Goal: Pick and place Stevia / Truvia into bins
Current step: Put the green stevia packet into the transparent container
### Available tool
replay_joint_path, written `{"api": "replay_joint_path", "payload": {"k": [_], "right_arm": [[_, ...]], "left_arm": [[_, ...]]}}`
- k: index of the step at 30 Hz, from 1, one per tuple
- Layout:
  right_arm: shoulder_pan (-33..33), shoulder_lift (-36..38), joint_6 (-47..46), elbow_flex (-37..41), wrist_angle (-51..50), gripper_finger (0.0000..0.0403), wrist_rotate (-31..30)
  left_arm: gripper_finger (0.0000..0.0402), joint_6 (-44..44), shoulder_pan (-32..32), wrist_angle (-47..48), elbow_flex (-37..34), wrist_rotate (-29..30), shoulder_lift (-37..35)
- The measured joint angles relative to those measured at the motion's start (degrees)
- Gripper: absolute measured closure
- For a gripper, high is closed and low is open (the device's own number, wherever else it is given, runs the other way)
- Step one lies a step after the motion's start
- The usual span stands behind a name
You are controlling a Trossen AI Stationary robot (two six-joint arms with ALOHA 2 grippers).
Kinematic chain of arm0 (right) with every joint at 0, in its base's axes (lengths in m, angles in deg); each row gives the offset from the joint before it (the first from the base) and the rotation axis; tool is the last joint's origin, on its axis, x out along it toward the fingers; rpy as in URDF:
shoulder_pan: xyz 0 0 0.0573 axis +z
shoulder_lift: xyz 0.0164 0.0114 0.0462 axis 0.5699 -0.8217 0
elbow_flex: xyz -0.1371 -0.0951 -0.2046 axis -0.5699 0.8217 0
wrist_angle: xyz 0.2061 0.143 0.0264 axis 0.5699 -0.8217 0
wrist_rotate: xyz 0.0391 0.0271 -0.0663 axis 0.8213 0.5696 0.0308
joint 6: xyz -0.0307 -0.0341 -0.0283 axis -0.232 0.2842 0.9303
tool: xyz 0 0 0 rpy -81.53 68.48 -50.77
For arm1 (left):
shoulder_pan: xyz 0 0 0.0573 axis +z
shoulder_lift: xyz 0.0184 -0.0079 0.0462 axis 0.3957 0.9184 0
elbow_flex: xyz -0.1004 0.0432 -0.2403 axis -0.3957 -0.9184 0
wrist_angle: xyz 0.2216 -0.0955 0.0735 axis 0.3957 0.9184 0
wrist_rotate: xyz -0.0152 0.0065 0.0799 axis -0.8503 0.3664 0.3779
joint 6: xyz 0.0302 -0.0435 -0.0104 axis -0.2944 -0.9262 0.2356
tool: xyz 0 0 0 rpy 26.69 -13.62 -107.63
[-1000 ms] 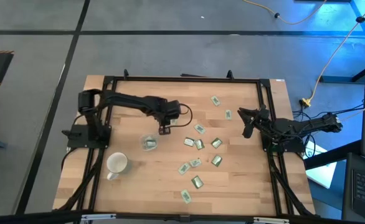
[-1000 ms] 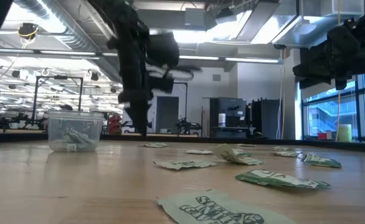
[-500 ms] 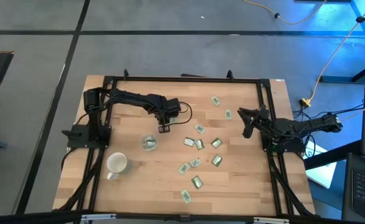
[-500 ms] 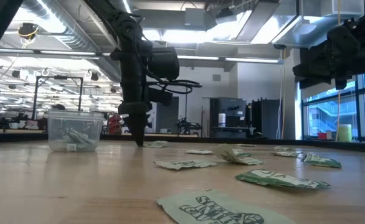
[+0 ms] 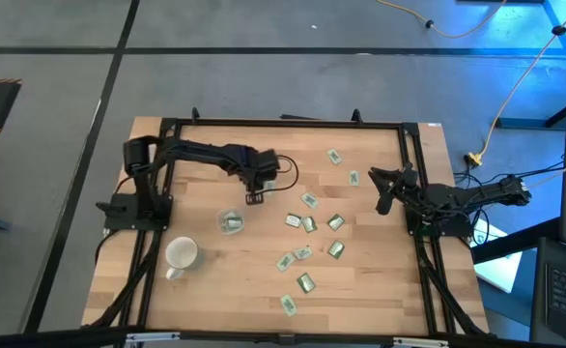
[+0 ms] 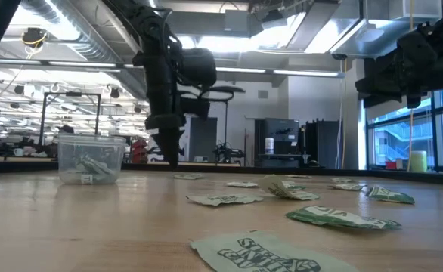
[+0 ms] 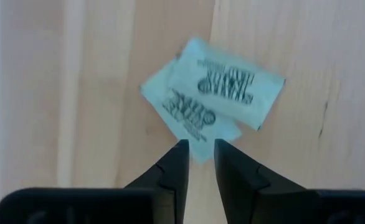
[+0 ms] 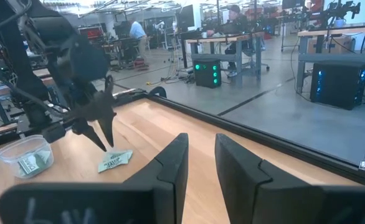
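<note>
Left hand [image 7: 200,163] points down, fingers slightly parted, above two sachets [image 7: 212,93].

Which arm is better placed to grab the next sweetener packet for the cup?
Left. The left gripper hangs directly over two overlapping packets near the clear cup; the right gripper waits at the table's right edge.

Bare counter [image 5: 215,280] lies open along the near edge, while the clear cup [image 5: 231,222] (white mug [image 5: 181,254] beside it) blocks the left.
</note>
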Motion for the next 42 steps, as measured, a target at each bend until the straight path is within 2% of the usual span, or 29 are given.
{"api": "replay_joint_path", "payload": {"k": [5,21,38,42], "right_arm": [[0.0,0.0,0.0,0.0,0.0,0.0318,0.0],[0.0,0.0,0.0,0.0,0.0,0.0318,0.0],[0.0,0.0,0.0,0.0,0.0,0.0318,0.0],[0.0,0.0,0.0,0.0,0.0,0.0318,0.0]], "left_arm": [[0.0329,1.0,0.0,-2.9,0.0,-0.3,0.2],[0.0331,1.2,0.1,-3.3,-0.3,-0.5,2.5],[0.0395,-0.3,0.1,-2.4,-2.3,-0.9,1.9],[0.0397,-0.3,0.1,-0.7,-2.6,-1.0,0.2]]}}
